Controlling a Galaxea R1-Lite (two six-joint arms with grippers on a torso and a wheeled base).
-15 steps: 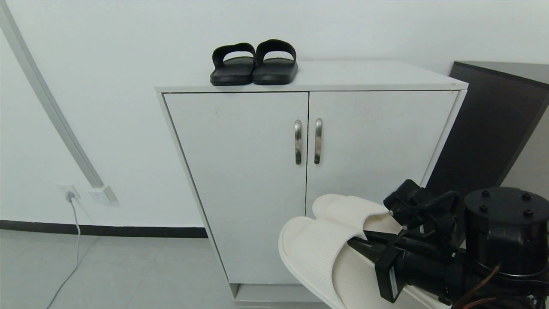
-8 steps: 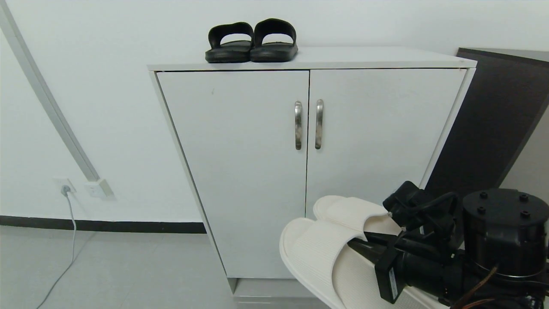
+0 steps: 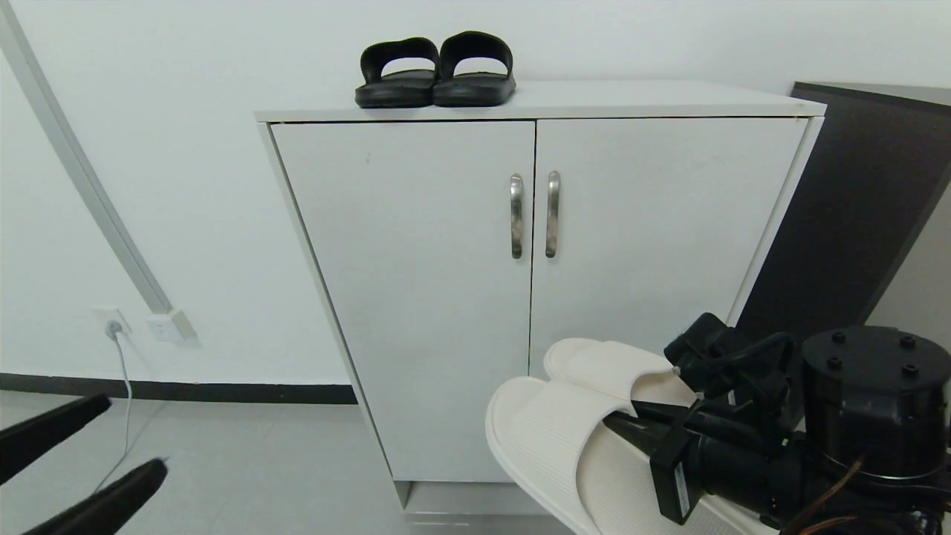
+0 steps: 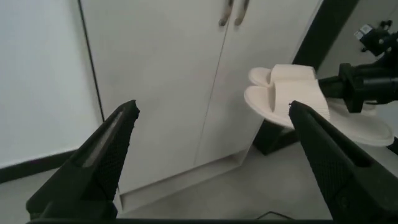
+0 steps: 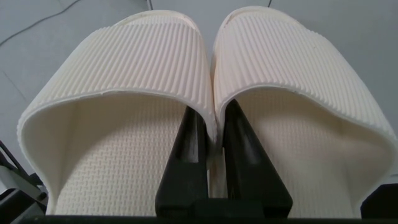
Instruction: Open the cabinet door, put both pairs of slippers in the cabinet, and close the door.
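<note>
- While the right gripper (image 3: 631,417) is pinching the white slippers (image 3: 565,416) by their touching inner sides, low and near the right door, both cabinet doors (image 3: 416,297) are sitting shut.
- The left gripper (image 3: 135,433) is hanging low on the left, spread wide, holding nothing.
- The left door handle (image 3: 516,216) is standing upright, higher, farther and to its right.
- The black slippers (image 3: 436,70) are sitting on the cabinet top (image 3: 669,100).

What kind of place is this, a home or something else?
Likely a plain indoor room, perhaps an entryway: a white two-door cabinet against a bare wall, black slippers on top of it, and a wall socket near the floor.
</note>
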